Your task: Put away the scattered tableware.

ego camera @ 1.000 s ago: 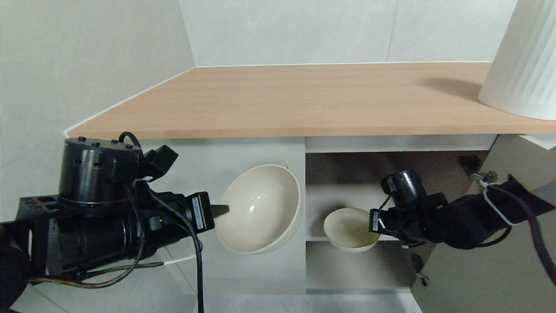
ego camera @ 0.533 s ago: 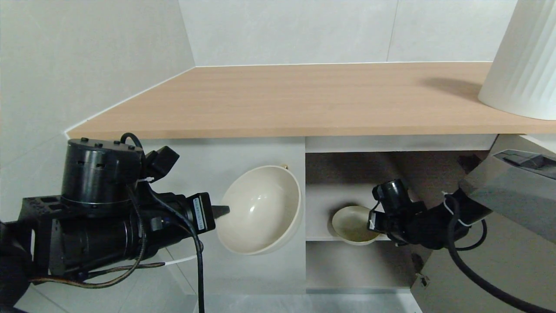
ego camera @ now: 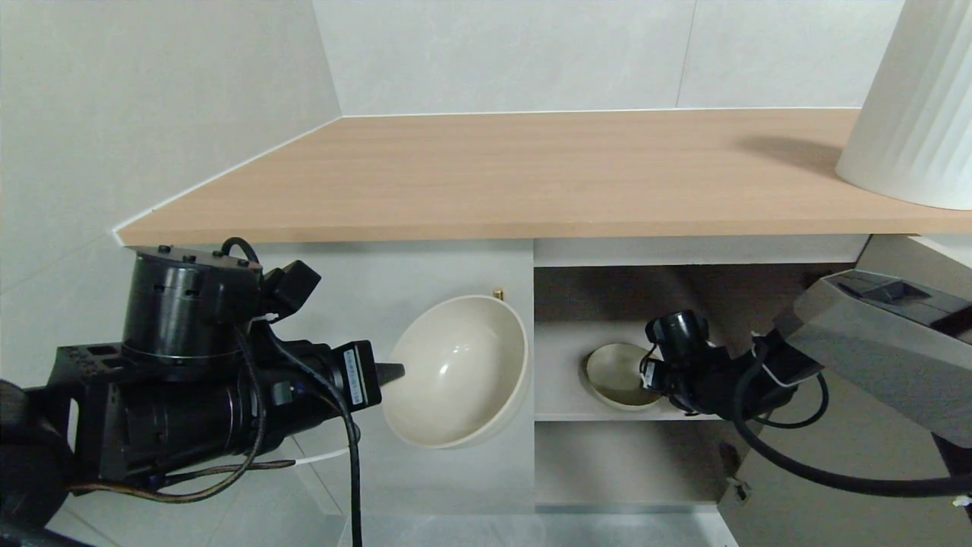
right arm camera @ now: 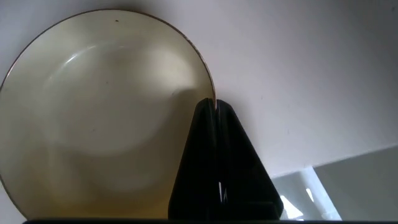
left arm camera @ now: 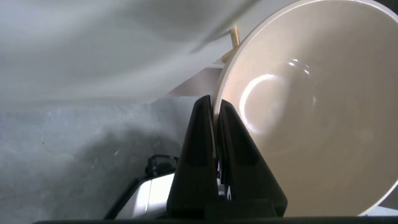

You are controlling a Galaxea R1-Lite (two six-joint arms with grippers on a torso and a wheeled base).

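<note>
Cream glazed big bowl (ego camera: 459, 372) (left arm camera: 311, 124): round, deep, glossy, with a highlight inside. It is tipped on its side in mid-air before the shut left door (ego camera: 364, 289). Its opening faces back toward the robot and its rim stands near upright. The left claw (ego camera: 395, 372) (left arm camera: 216, 118) is clamped on the rim at the bowl's left edge, one black wedge finger inside and one outside.

Grey matt door: flat and plain, just behind the big bowl. A small brass knob (ego camera: 498, 292) (left arm camera: 234, 36) shows just above the bowl's rim.

Pale yellow small bowl (ego camera: 615, 372) (right arm camera: 106, 112): round, shallow, thin dark line along the rim. It sits inside the open right compartment, over the shelf (ego camera: 558, 365). It is tilted, with the opening toward the robot and slightly up. Whether its lower edge touches the shelf cannot be told. The right claw (ego camera: 653, 376) (right arm camera: 216, 109) pinches the rim on the bowl's right side, fingers closed on it. The arm reaches in from the right.

Grey open door (ego camera: 835, 471): swung out at the right of the compartment, beside the right arm.

Wood-grain counter (ego camera: 531, 175): smooth and light brown, over both compartments.

White ribbed vessel (ego camera: 911, 114): large, fluted, standing on the counter's far right.

Pale tiled wall (ego camera: 493, 53): behind and to the left of the counter.
</note>
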